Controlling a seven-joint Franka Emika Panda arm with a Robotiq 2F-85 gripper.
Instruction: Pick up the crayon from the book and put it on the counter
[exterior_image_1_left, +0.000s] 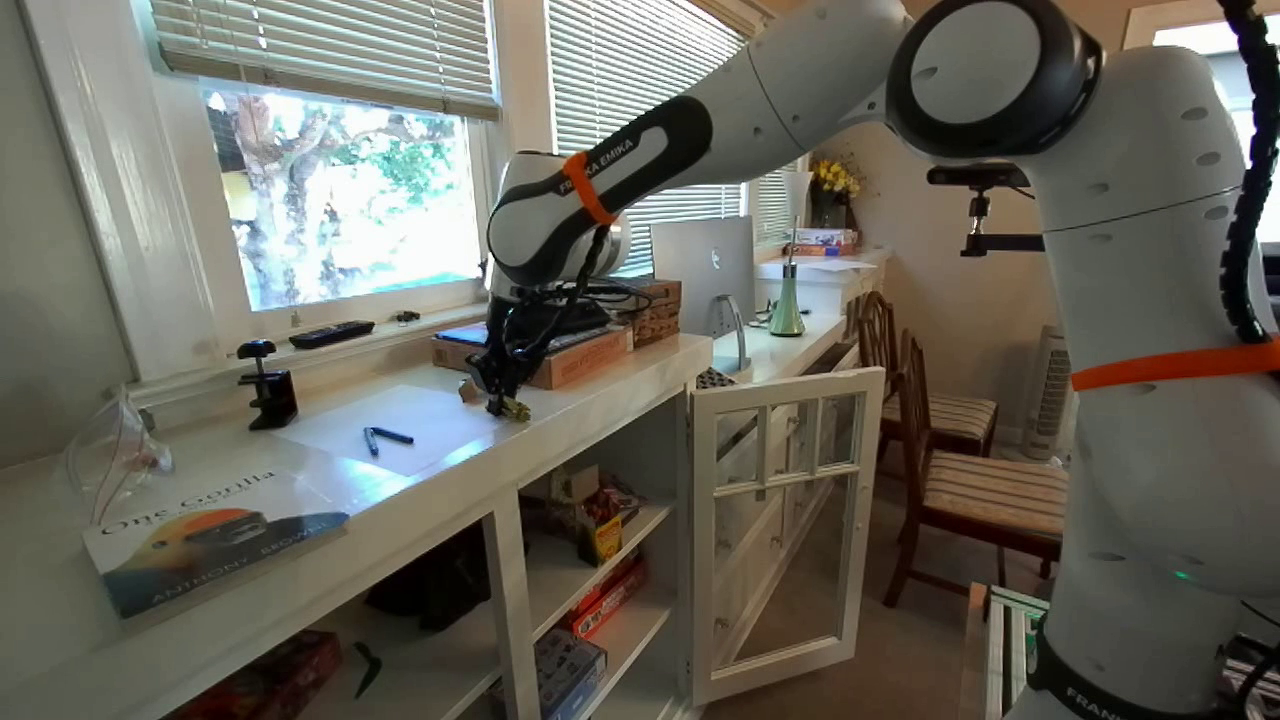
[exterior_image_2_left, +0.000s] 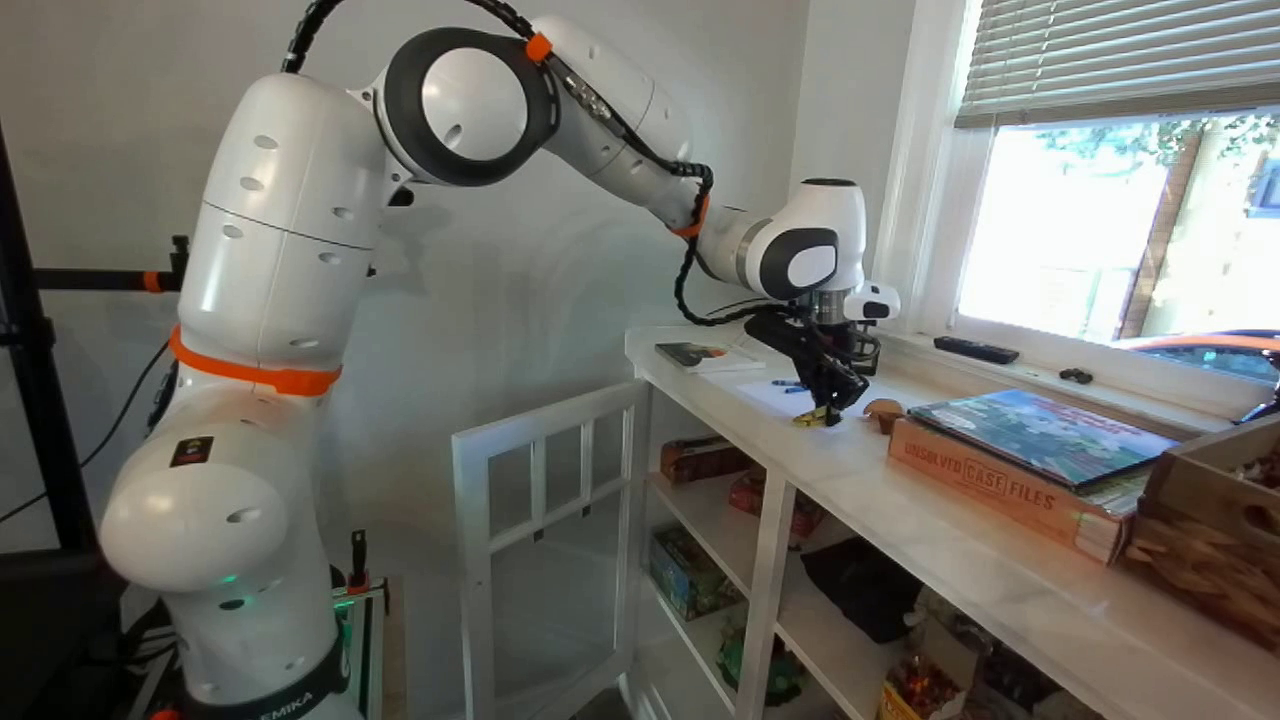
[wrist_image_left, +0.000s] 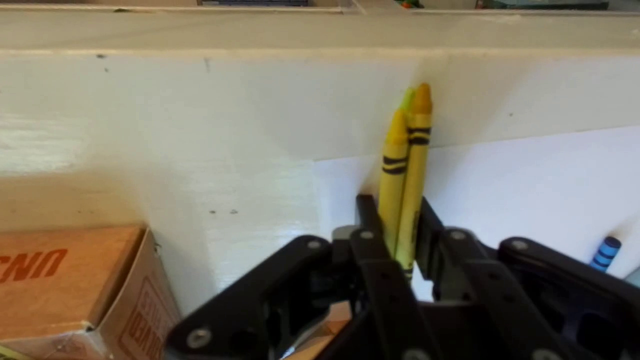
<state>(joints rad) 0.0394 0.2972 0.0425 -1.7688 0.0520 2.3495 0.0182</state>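
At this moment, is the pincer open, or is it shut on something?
Shut on crayons: in the wrist view, the pincer has them close between its two fingers, with their coloured tips sticking out beyond.

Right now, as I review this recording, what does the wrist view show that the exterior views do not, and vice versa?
Only the wrist view: black wavy bands on the yellow paper-wrapped crayons, and small dark specks on the pale glossy countertop.

Only the exterior views, both: the white jointed robot arm, the open white-framed cabinet door and a black oblong remote control.

Shared: the black end effector holding those crayons, the countertop, a white paper sheet and a flat brown cardboard box.
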